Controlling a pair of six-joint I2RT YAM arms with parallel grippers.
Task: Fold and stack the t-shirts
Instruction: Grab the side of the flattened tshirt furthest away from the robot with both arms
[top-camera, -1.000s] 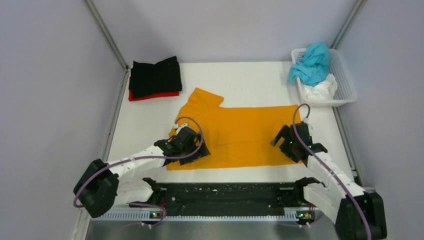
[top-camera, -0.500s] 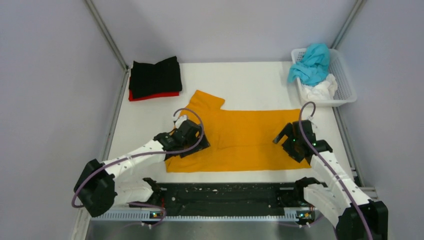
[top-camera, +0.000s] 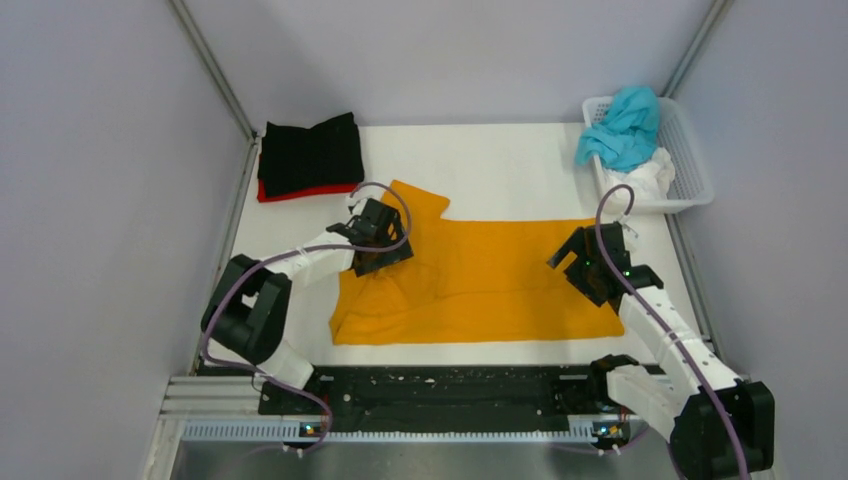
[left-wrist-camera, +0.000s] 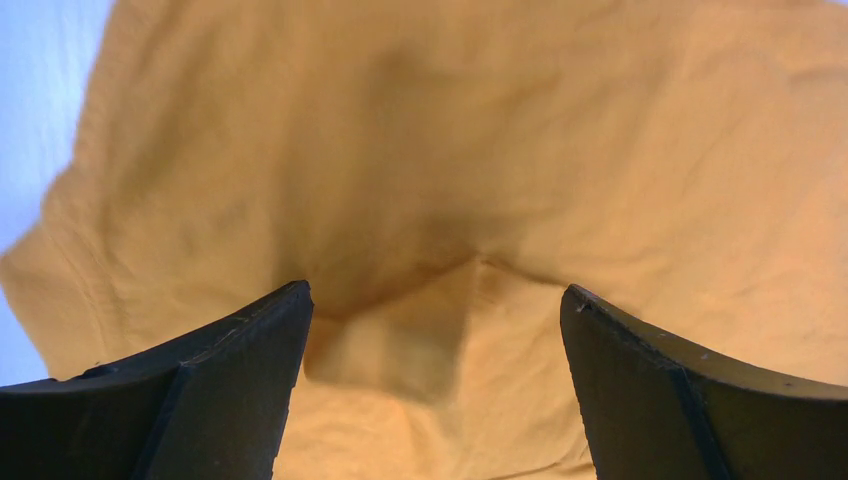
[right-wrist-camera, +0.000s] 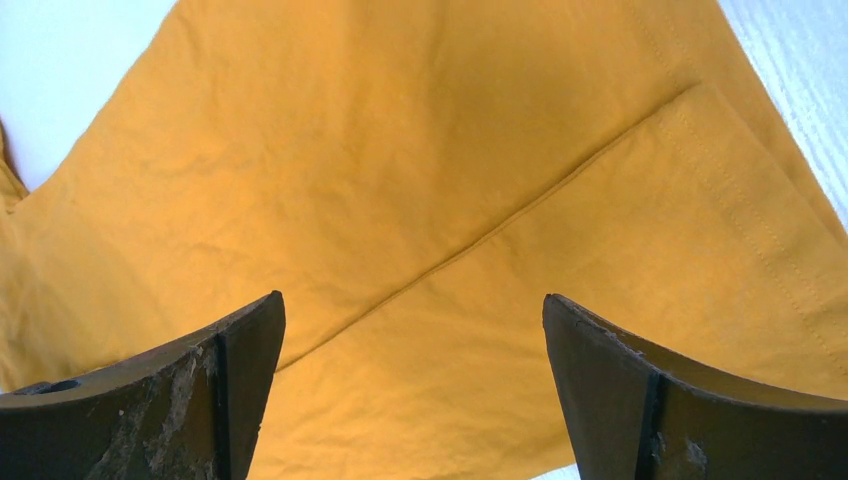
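Shirt in hand: the orange t-shirt (top-camera: 480, 280) lies spread across the middle of the counter (top-camera: 500, 160), one sleeve poking toward the far side and its left end rumpled into ridges.
Done pile: the black t-shirt (top-camera: 310, 152) sits folded on the red t-shirt (top-camera: 300, 190) in the far left corner.
Waiting: the teal t-shirt (top-camera: 622, 128) and the white t-shirt (top-camera: 640, 180) are heaped in the basket (top-camera: 695, 160).
Risk one: a small peak of cloth stands between my left jaws. If I close on it I reckon I take only the top layer, and the fold comes out lopsided.
Risk two: the left end is already bunched. Any sideways drag there could pile it up further.
Risk three: if the two sides lift unevenly, I expect the edges to skew.
Left pincer (top-camera: 378, 240): jaws wide apart, gripping nothing, low over the shoulder area near the collar end.
Left arm: elbow out to the left, forearm reaching in across the counter.
Right pincer (top-camera: 585, 268): also spread wide and empty, over a layered edge at the shirt's right end.
Right arm: stretched forward from its base, wrist turned inward.
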